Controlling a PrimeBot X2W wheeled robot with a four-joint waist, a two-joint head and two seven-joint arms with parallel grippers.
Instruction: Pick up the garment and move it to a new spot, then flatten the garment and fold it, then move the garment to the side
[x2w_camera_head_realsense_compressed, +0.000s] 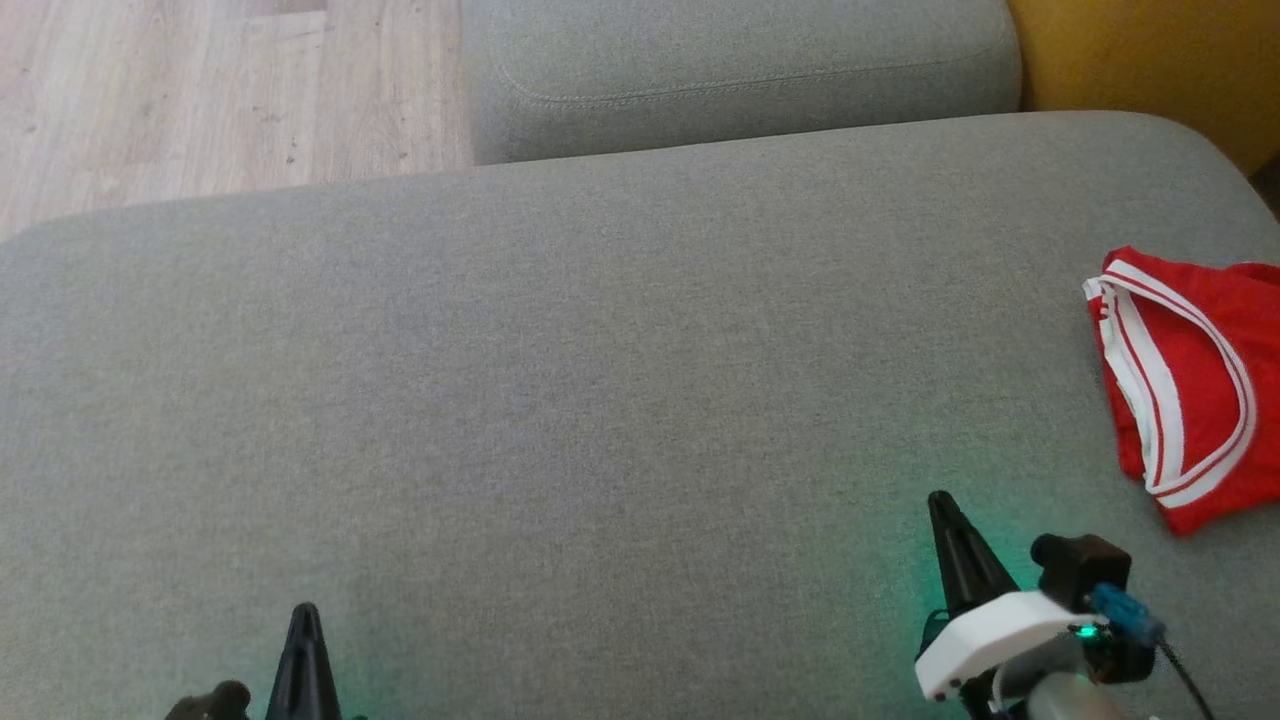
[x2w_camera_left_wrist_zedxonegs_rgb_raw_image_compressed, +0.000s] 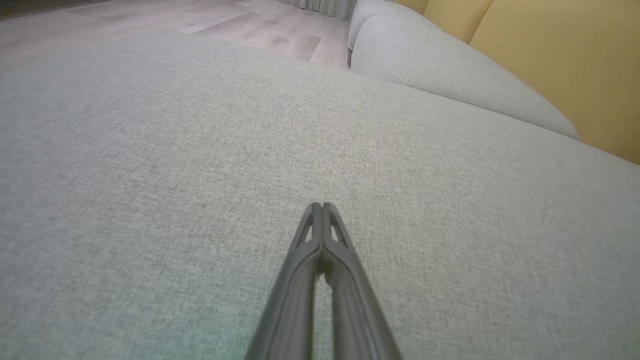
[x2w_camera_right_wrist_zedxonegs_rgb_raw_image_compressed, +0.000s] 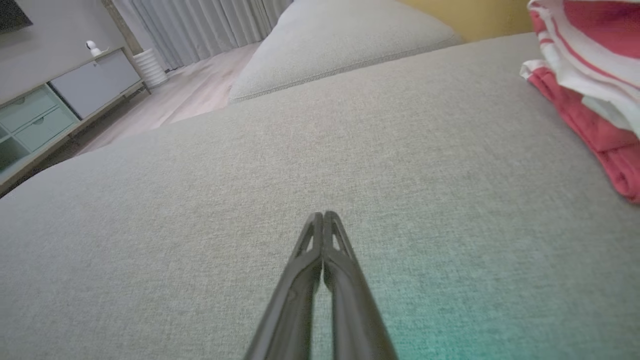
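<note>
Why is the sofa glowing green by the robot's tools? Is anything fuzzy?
Head view: a green glow on the sofa cushion beside the right tool, likely from the lit lamp on its wrist, and fainter by the left tool. Right wrist view: teal tint at lower right; the red garment looks pale and soft. Left wrist view: faint green at the bottom left.

Left tool (x2w_camera_head_realsense_compressed: 304, 625), right tool (x2w_camera_head_realsense_compressed: 945, 515): long dark tapering fingers (x2w_camera_left_wrist_zedxonegs_rgb_raw_image_compressed: 297, 290), slotted near tips. Behind right tool: white moulded shell (x2w_camera_head_realsense_compressed: 990, 635), black camera block (x2w_camera_head_realsense_compressed: 1080, 570), blue connector (x2w_camera_head_realsense_compressed: 1125, 610), thin black cable (x2w_camera_head_realsense_compressed: 1185, 680), green light (x2w_camera_head_realsense_compressed: 1083, 631).
</note>
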